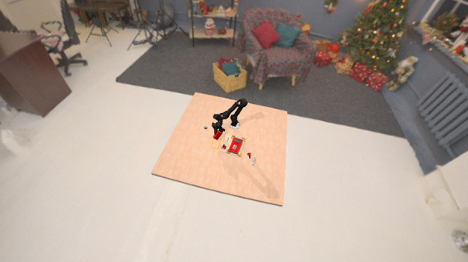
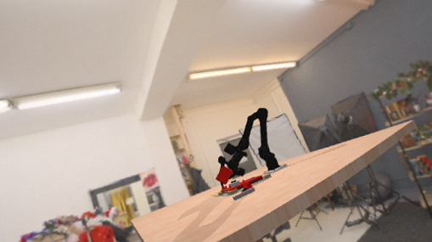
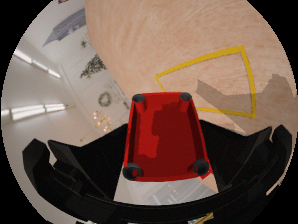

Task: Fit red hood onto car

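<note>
The red hood (image 1: 217, 135) (image 2: 224, 175) (image 3: 167, 135) is in the air, steeply tilted. The wrist view shows its hollow underside with a dark-ringed boss at each of the corners. My gripper (image 3: 164, 125) is shut on the hood, with a black finger at either side of it. The red chassis (image 1: 232, 151) (image 2: 254, 181) sits in its jig on the table, to the right of the held hood in the top view. The grey engine block (image 1: 234, 147) (image 2: 234, 183) stands on the chassis. The pegs are too small to make out.
A yellow outline (image 1: 214, 148) (image 3: 200, 61) is marked on the table beside the jig. A small red part (image 1: 249, 155) and a grey part (image 1: 253, 161) (image 2: 244, 194) lie on the jig's other side. A small dark round thing (image 1: 206, 127) lies left of the arm.
</note>
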Available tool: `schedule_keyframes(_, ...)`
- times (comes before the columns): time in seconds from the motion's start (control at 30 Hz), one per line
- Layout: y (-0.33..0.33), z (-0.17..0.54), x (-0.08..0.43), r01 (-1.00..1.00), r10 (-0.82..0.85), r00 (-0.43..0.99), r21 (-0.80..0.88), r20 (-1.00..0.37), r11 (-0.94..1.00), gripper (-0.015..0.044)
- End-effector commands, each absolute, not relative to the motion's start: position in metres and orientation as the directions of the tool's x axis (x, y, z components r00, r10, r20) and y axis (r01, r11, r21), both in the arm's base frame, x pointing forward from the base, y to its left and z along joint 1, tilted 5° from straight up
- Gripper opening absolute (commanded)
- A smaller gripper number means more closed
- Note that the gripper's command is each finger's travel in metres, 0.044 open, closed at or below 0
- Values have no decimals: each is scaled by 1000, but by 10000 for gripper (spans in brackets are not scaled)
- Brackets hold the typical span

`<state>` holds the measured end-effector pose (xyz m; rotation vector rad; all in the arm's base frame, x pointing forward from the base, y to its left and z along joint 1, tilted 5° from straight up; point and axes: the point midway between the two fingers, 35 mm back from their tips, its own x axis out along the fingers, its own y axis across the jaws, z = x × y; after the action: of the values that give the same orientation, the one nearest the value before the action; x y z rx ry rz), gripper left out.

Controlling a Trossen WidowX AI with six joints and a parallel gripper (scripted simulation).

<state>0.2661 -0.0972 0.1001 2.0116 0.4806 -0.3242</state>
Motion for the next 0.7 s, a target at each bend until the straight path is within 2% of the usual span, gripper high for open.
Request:
schedule_keyframes(0.0,-96,96,265,460,202,884,706,-422,-538,0)
schedule_keyframes(0.67,-98,63,258,325,202,883,242,-423,-914,0)
